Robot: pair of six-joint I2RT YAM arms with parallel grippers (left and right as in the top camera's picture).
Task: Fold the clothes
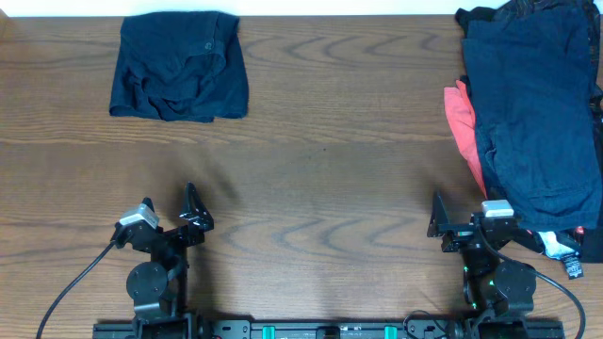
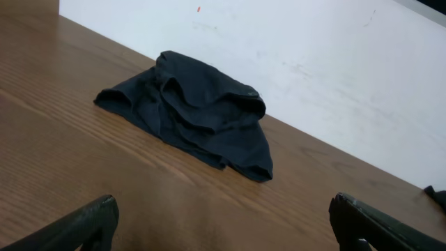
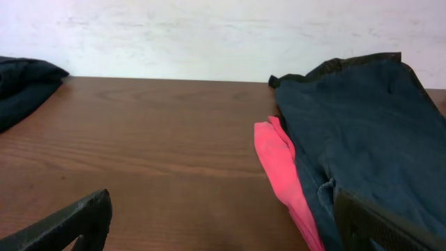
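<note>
A folded dark navy garment [image 1: 179, 66] lies at the table's far left; it also shows in the left wrist view [image 2: 195, 115]. A pile of dark navy clothes [image 1: 532, 113] lies at the right edge, with a coral-red piece [image 1: 462, 127] sticking out under its left side; the right wrist view shows the navy pile [image 3: 355, 132] and the coral-red piece [image 3: 282, 167]. My left gripper [image 1: 168, 212] is open and empty near the front left. My right gripper [image 1: 466, 218] is open and empty at the pile's near corner.
The brown wooden table [image 1: 320, 160] runs to a white wall at the back. A garment tag [image 1: 565, 252] hangs at the pile's near right corner. Both arm bases sit at the front edge.
</note>
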